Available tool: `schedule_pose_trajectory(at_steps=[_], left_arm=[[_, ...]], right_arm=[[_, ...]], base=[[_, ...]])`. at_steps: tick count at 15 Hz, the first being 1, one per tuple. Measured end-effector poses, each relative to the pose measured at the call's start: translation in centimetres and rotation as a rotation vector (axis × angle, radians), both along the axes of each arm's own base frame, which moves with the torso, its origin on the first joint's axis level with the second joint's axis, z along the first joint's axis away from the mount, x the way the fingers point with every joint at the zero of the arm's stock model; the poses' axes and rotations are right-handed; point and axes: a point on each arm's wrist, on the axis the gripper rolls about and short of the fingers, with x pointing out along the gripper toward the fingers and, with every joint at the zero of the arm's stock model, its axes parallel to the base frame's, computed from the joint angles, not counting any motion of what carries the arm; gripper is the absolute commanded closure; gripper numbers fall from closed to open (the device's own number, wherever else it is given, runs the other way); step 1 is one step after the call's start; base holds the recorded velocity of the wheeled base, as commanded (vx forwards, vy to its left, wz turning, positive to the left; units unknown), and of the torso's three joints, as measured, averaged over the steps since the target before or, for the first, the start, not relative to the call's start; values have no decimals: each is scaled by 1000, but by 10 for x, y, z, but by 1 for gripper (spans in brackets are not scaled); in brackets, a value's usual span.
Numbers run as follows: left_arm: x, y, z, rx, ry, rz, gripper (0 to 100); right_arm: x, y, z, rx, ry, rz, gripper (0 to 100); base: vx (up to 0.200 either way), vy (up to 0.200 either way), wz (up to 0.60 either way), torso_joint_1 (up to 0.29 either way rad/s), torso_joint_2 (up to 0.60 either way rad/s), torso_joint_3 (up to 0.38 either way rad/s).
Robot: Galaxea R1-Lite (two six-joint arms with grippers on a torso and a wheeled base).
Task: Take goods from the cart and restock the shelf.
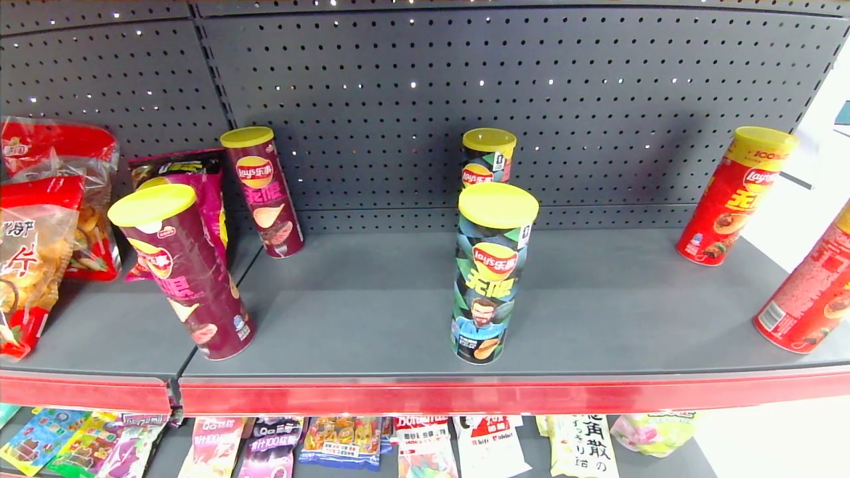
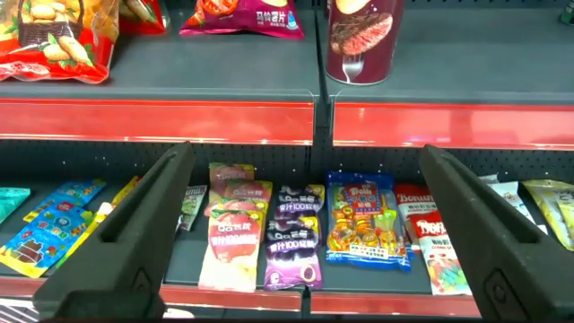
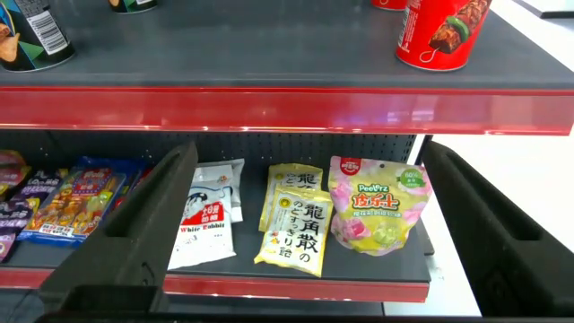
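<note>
- We judge this step as a gap between two placings. Both grippers face the shelf (image 1: 398,299) with nothing in them, so the next piece must be fetched from the cart.
- The left gripper (image 2: 300,256) is spread wide and empty. Ahead of it, past its fingers, flat candy bags (image 2: 238,238) lie on the lower board, and the purple can (image 2: 363,40) stands on the grey board beyond.
- The right gripper (image 3: 314,260) is released and empty too. The red can (image 3: 444,31) stands ahead of it on that same board.
- The cans are stiff, glossy tubes with yellow plastic lids (image 1: 498,204), and the green can (image 1: 493,272) shows this best. The bags look thin and crinkled, and the shelf is matt metal.
- In our view the next grasp calls for a wide opening across the round side, firm but gentle — such tubes may slip or tip.
</note>
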Motion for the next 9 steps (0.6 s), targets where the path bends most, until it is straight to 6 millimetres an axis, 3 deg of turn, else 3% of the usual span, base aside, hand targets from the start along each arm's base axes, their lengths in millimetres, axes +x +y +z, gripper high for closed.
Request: schedule_pose_trajectory(at_steps=[9], left_arm=[[0,0,0,0,-1,0,0]], right_arm=[[0,0,0,0,1,0,0]], base=[[0,0,0,0,0,0]])
